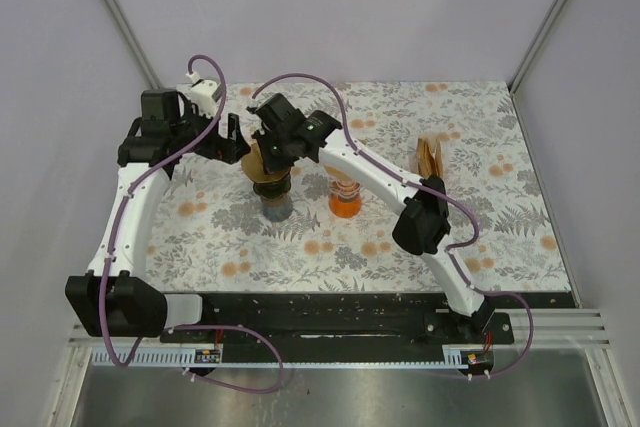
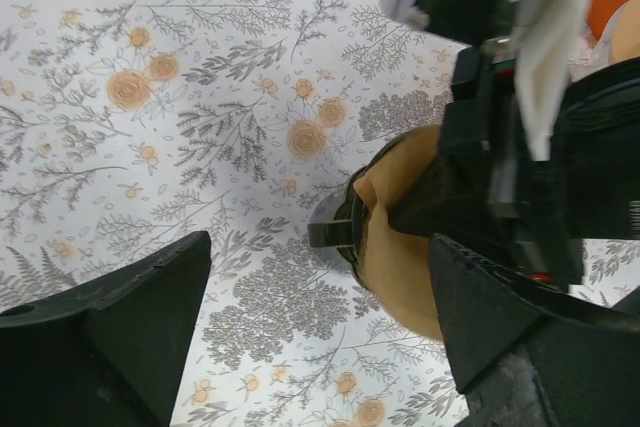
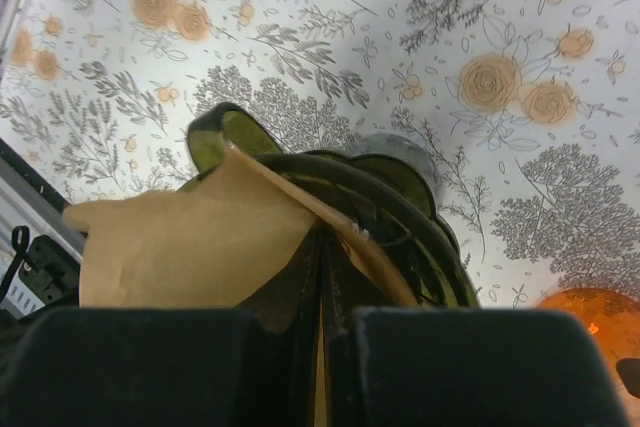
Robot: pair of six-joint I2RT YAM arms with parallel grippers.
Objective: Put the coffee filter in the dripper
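Observation:
A brown paper coffee filter [image 3: 190, 242] is pinched in my right gripper [image 3: 322, 277], whose fingers are closed together on it, right over the dark green dripper [image 3: 420, 217]. The filter's lower part sits inside the dripper's rim. From above, the right gripper [image 1: 272, 154] is directly over the dripper [image 1: 275, 197] at the table's middle left. My left gripper [image 2: 320, 347] is open and empty, just left of the dripper [image 2: 350, 227] and filter [image 2: 400, 257]; in the top view the left gripper [image 1: 232, 142] hovers beside the right one.
An orange glass carafe [image 1: 345, 199] stands right of the dripper. A stack of brown filters in a holder [image 1: 433, 157] stands at the right. The floral tablecloth [image 1: 480, 217] covers the table; grey walls enclose it.

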